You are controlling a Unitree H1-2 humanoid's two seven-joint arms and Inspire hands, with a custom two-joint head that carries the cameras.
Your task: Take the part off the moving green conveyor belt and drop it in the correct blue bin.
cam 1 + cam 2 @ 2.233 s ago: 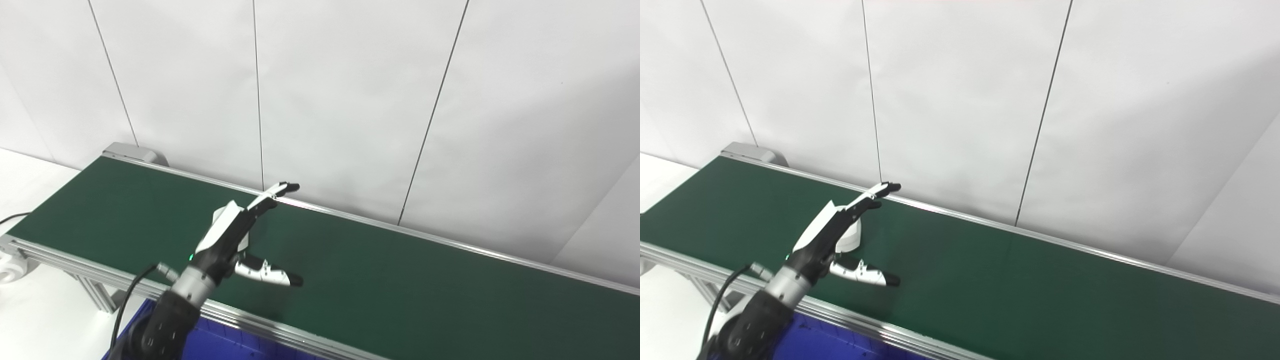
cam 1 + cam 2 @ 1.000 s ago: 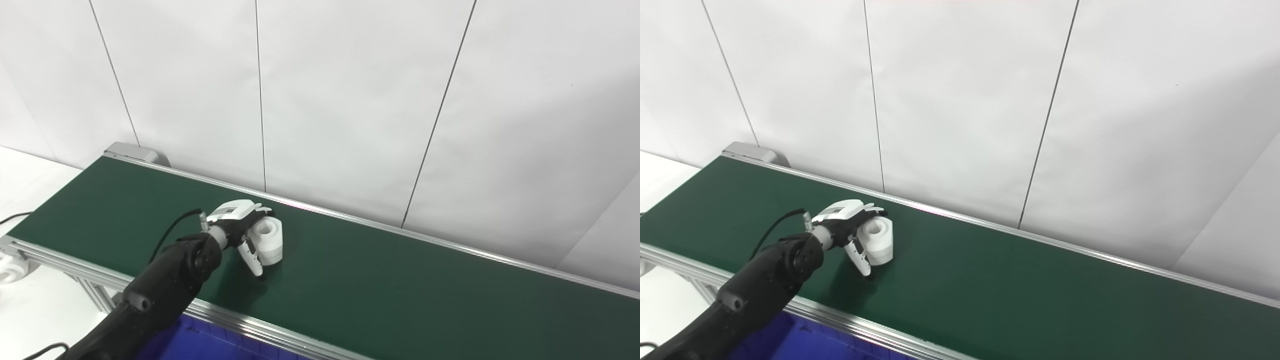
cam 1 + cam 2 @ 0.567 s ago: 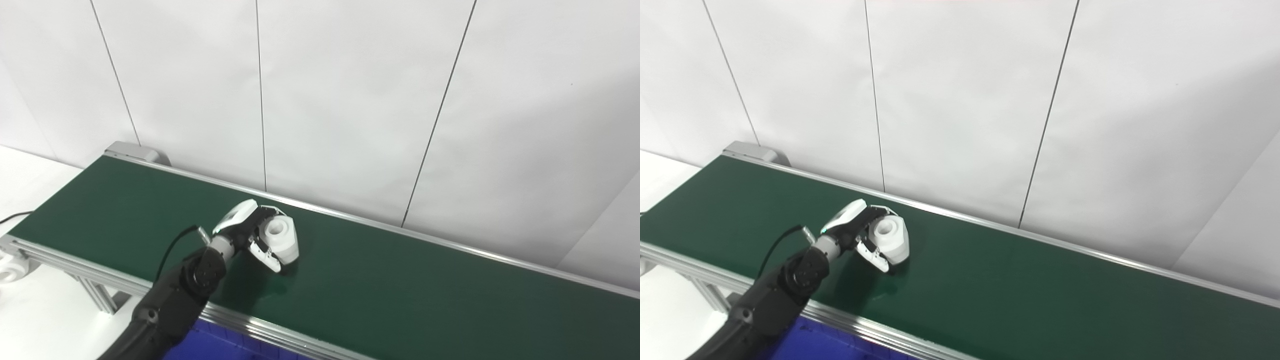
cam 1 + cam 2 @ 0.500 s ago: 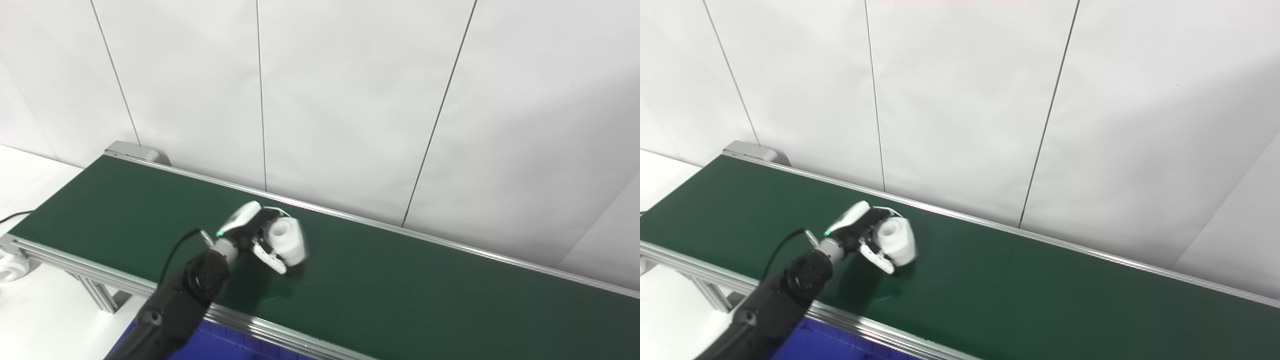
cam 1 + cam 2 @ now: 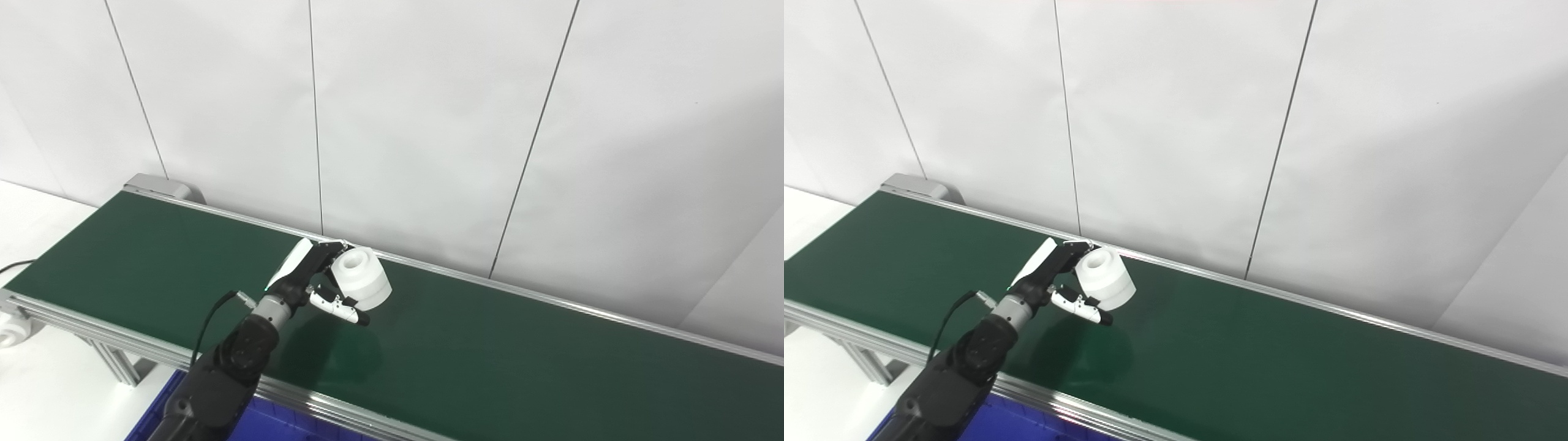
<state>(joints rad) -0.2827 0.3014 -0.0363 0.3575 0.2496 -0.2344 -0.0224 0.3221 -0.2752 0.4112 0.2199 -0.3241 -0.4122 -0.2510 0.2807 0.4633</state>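
My left hand [image 5: 315,278] is shut on a white stepped cylindrical part [image 5: 361,282] with a hole in its top. It holds the part lifted clear above the green conveyor belt [image 5: 490,355], over the belt's far half; the part's shadow lies on the belt below. The same hand [image 5: 1059,275] and part [image 5: 1105,283] show in the right eye view. A blue bin [image 5: 257,422] lies under the belt's near rail at the bottom left, mostly hidden. My right hand is not in view.
The belt's aluminium near rail [image 5: 343,413] and far rail [image 5: 551,297] run diagonally across the picture. A white panelled wall [image 5: 429,122] stands right behind the belt. A grey motor housing [image 5: 162,185] sits at the belt's far left end.
My left hand closed around the white part on the belt, tilted it, and has lifted it up off the belt and a little to the right.
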